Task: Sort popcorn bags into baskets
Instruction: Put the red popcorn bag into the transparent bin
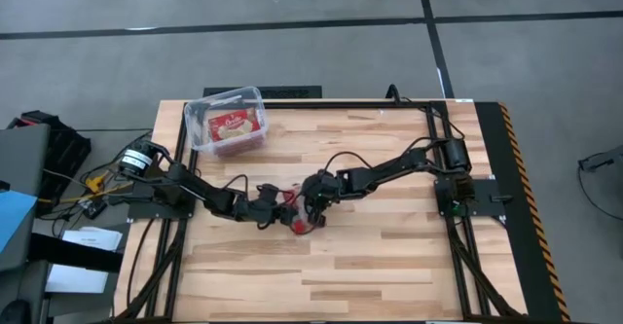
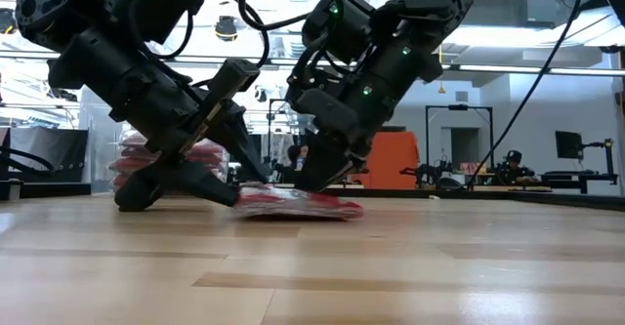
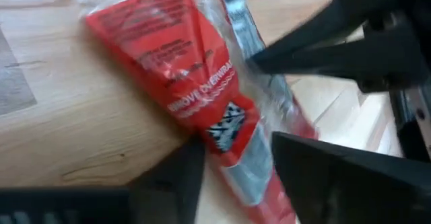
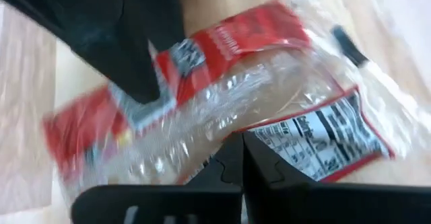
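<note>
A popcorn bag [image 1: 300, 222] lies flat mid-tabletop [image 1: 389, 266], both hands meeting over it. The left hand [image 1: 280, 207] straddles one end, fingers apart; the right hand [image 1: 313, 212] pinches its wrapper, probably to lift it toward the tub [image 1: 195, 129].

The high view looks straight down on the whole table [image 1: 389, 256], well above both grippers, and the low view sits at the tabletop's near edge looking level across it to where they meet. Each wrist view peers past its own fingers, very near, onto the same popcorn bag [image 3: 195, 83] the other three views share.
</note>
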Action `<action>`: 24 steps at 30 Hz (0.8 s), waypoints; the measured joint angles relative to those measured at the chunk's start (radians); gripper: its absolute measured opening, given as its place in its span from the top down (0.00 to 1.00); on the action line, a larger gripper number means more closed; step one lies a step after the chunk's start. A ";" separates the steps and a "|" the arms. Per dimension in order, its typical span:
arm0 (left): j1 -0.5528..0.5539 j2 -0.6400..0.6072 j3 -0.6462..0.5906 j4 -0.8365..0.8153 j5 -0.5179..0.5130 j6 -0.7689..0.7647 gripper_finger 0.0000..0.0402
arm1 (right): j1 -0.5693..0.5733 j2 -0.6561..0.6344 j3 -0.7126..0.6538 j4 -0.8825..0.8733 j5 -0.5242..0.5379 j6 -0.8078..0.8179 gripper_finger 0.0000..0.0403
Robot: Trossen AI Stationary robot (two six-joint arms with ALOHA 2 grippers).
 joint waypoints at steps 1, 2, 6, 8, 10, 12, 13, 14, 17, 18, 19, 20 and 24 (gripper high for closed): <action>0.000 0.000 0.000 -0.007 0.000 0.007 0.65 | 0.000 0.000 0.000 0.008 0.002 0.001 0.96; 0.000 0.001 0.000 -0.013 -0.002 0.014 0.71 | -0.001 -0.006 0.000 0.006 0.003 0.001 0.96; -0.002 0.001 0.001 -0.038 -0.044 0.008 0.93 | 0.000 -0.031 0.002 0.009 0.004 0.001 0.96; -0.001 0.001 0.001 -0.050 -0.082 -0.012 0.98 | -0.001 -0.048 -0.002 -0.038 0.001 0.001 0.97; 0.000 0.001 0.001 -0.056 -0.104 -0.037 0.99 | 0.000 -0.071 0.003 -0.048 0.001 -0.006 0.98; 0.000 0.001 0.002 -0.047 -0.109 -0.046 1.00 | 0.002 -0.124 0.001 -0.134 -0.001 -0.016 0.98; 0.000 0.001 0.006 -0.046 -0.104 -0.046 1.00 | 0.005 -0.144 -0.001 -0.164 0.003 -0.021 0.97; 0.001 -0.009 0.010 -0.049 -0.094 -0.040 1.00 | 0.008 -0.160 0.002 -0.164 0.004 -0.022 0.97; 0.004 -0.033 0.030 -0.076 -0.068 0.012 1.00 | 0.017 -0.241 -0.002 -0.272 0.044 -0.040 0.95; 0.005 -0.054 0.031 -0.095 -0.064 0.032 1.00 | 0.019 -0.267 0.000 -0.275 0.051 -0.043 0.95; 0.011 -0.069 0.042 -0.109 -0.072 0.048 1.00 | 0.020 -0.295 0.001 -0.303 0.072 -0.043 0.95; 0.018 -0.075 0.060 -0.111 -0.073 0.057 1.00 | 0.020 -0.324 0.002 -0.339 0.088 -0.047 0.95; 0.036 -0.111 0.076 -0.148 -0.058 0.094 1.00 | 0.014 -0.395 -0.006 -0.382 0.092 -0.072 0.96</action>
